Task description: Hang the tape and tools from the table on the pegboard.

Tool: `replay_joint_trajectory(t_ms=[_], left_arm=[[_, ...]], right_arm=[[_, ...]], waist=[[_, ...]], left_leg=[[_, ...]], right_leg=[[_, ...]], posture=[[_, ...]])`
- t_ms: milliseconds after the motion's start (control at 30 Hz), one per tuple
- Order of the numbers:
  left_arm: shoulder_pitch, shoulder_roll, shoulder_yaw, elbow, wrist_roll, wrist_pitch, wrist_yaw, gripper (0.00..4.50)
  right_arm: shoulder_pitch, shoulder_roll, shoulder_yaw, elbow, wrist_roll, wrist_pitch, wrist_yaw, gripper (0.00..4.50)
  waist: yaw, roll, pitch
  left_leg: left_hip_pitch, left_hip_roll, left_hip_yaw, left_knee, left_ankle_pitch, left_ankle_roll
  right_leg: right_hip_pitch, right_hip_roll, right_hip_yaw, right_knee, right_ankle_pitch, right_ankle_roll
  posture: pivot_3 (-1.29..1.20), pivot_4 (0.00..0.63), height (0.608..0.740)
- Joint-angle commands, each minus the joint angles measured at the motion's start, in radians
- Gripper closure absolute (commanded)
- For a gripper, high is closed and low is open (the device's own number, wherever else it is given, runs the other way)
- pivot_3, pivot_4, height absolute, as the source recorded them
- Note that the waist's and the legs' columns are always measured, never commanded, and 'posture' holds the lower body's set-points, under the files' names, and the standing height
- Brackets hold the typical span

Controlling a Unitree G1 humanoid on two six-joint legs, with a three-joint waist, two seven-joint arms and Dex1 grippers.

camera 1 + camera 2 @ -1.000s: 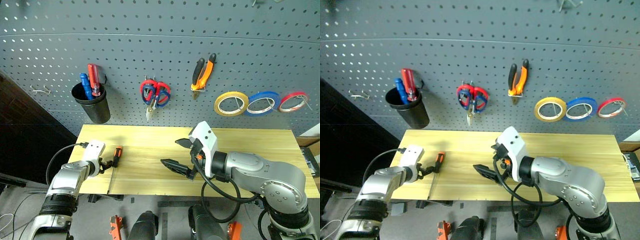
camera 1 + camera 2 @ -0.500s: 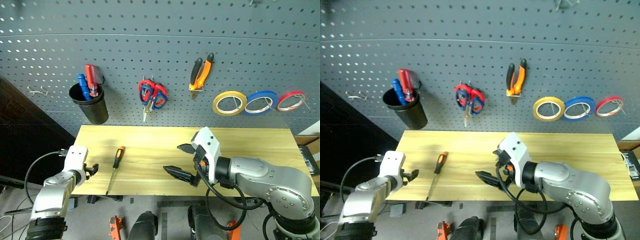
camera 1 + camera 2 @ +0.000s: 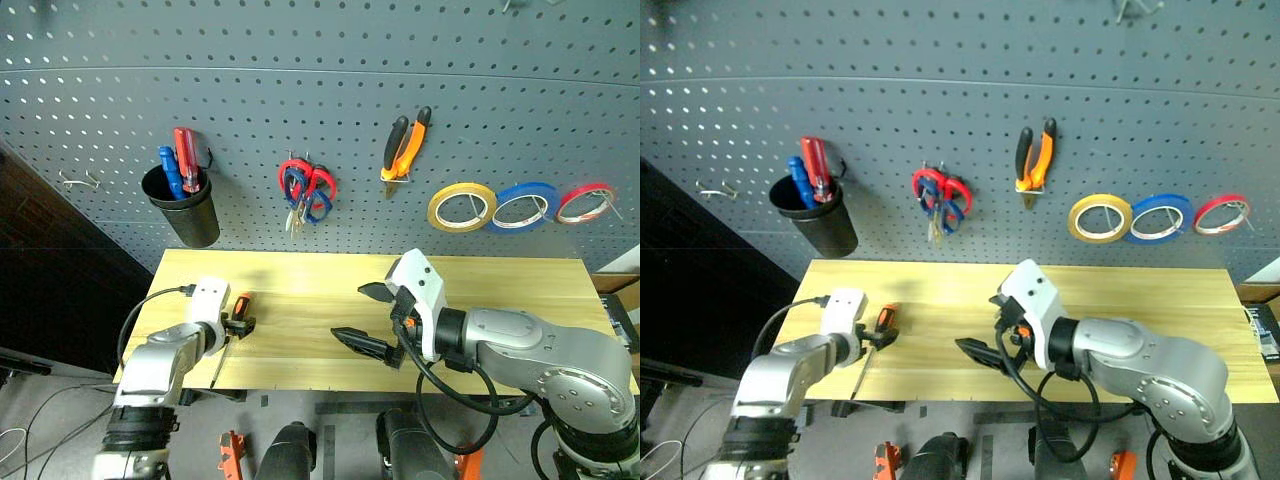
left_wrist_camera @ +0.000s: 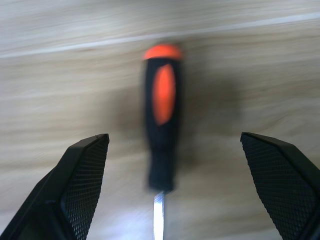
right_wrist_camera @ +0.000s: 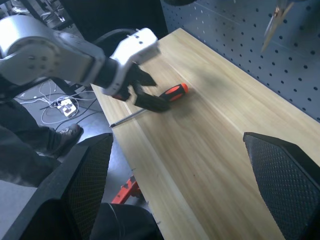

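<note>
Two black-fingered grippers are spread wide, neither holding anything. Left gripper (image 3: 238, 323): fingers straddle the slim orange-and-black-handled screwdriver (image 4: 161, 135), which lies flat near the left front corner of the pale yellow wooden table (image 3: 500, 285). Right gripper (image 3: 372, 318): poised above the table's middle. Dark grey pegboard (image 3: 300, 90), behind: orange-and-black pliers (image 3: 406, 145), blue-handled scissors (image 3: 300, 190), translucent yellow tape ring (image 3: 462, 206).
</note>
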Motion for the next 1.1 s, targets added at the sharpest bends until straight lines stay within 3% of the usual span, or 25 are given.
replay_joint_trajectory(t_ms=[33,233,267,433,700,867,1100], left_arm=[[-0.035,0.006,-0.005,0.069,0.027,-0.014,0.019,0.03],[-0.064,0.033,-0.038,0.151,0.046,-0.016,-0.009,0.03],[-0.059,0.039,-0.042,0.152,0.045,-0.009,-0.018,0.2],[-0.052,0.045,-0.049,0.176,0.05,-0.014,-0.033,1.52],[-0.044,0.046,-0.031,0.161,0.046,-0.062,-0.053,3.91],[0.064,0.057,0.021,-0.025,0.04,-0.162,-0.044,3.92],[0.276,0.003,0.162,-0.461,-0.017,-0.547,-0.067,3.92]], right_arm=[[-0.006,0.008,-0.015,-0.02,0.007,-0.013,-0.007,0.0],[-0.019,0.066,-0.065,-0.009,0.117,0.018,-0.041,0.0],[-0.034,0.045,-0.051,-0.016,0.099,0.01,-0.03,0.0],[-0.056,-0.122,0.112,-0.061,-0.105,-0.131,0.1,0.0],[-0.041,-0.166,0.226,-0.031,-0.266,-0.247,0.188,0.0],[-0.04,-0.141,0.203,-0.021,-0.277,-0.247,0.205,0.0],[-0.03,-0.155,0.163,-0.003,-0.292,-0.297,0.269,0.0]], waist=[[-0.001,0.0,0.0],[-0.001,0.0,0.0],[-0.001,0.0,0.0],[-0.001,0.0,0.0],[0.002,0.0,0.0],[-0.001,0.0,0.0],[0.015,-0.004,-0.003]], left_leg=[[0.0,0.0,0.0,0.0,0.0,0.0],[0.0,0.0,0.0,0.0,0.0,0.0],[0.0,0.0,0.0,0.0,0.0,0.0],[0.0,0.0,0.0,0.0,0.0,0.0],[0.0,0.0,0.0,0.0,0.0,0.0],[0.0,0.0,0.0,0.0,0.0,-0.001],[-0.002,0.0,-0.002,0.0,0.0,-0.002]], right_leg=[[0.0,0.0,0.0,0.0,0.0,0.0],[0.0,0.0,0.0,0.0,0.0,0.0],[0.0,0.0,0.0,0.0,0.0,0.0],[0.0,0.0,0.0,0.0,0.0,0.0],[0.0,0.0,0.0,0.0,0.0,0.0],[-0.001,-0.001,0.002,-0.001,0.0,0.0],[-0.001,-0.002,0.002,-0.003,0.0,0.0]], posture=[[-0.04,0.256,0.74],[-0.05,0.259,0.74],[-0.05,0.26,0.74],[-0.05,0.259,0.74],[-0.04,0.239,0.74],[-0.03,0.224,0.74],[0.03,0.188,0.74]])
